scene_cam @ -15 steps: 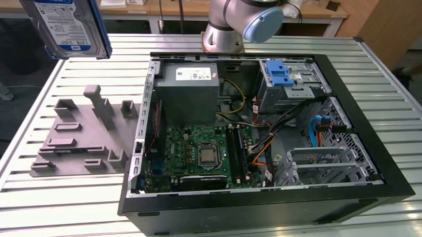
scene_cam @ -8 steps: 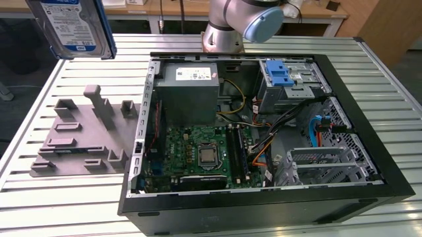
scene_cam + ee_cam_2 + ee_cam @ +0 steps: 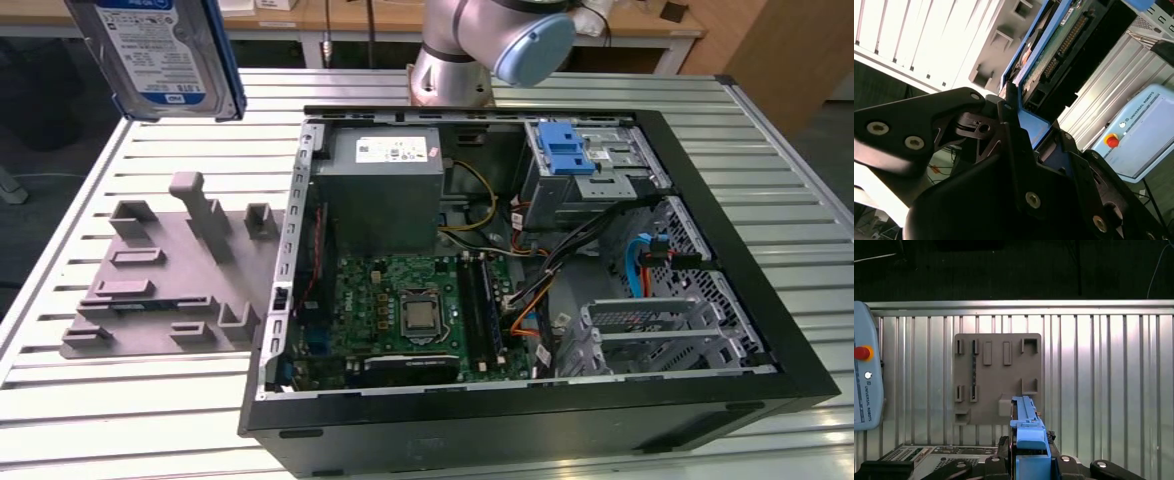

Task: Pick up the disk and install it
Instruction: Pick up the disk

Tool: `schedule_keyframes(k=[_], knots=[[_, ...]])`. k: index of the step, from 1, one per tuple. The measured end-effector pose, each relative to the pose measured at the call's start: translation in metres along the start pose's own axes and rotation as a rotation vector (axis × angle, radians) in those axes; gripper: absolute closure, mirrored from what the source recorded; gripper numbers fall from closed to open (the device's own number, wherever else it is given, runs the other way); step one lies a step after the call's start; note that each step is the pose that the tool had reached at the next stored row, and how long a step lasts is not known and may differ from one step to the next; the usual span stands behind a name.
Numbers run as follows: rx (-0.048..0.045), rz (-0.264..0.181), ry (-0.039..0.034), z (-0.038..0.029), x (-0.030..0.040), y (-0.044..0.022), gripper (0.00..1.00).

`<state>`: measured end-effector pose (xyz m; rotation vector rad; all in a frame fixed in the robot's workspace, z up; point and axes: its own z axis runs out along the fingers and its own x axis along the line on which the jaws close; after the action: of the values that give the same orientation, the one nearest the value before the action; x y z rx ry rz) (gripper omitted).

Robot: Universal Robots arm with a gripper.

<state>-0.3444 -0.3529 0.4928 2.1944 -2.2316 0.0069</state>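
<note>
You've got the disk (image 3: 158, 55) clamped in the gripper (image 3: 1029, 442) - jaws closed on its blue frame. It hangs in the air over the grey plate (image 3: 147, 280) - exterior view's left of the open computer case (image 3: 747, 250).

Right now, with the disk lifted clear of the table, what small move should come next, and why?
Probably carry the disk toward the exterior view's right. The gripper holds it above the grey fixture plate, while the drive cage sits inside the open case.
</note>
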Motion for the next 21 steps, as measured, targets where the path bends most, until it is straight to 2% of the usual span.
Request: schedule_keyframes(k=[6, 21], knots=[[-0.0001, 0.0, 0.0, -0.0001, 0.0032, -0.0089, 0.64], [-0.0001, 0.0, 0.0, 0.0003, 0.0291, -0.0204, 0.64]])
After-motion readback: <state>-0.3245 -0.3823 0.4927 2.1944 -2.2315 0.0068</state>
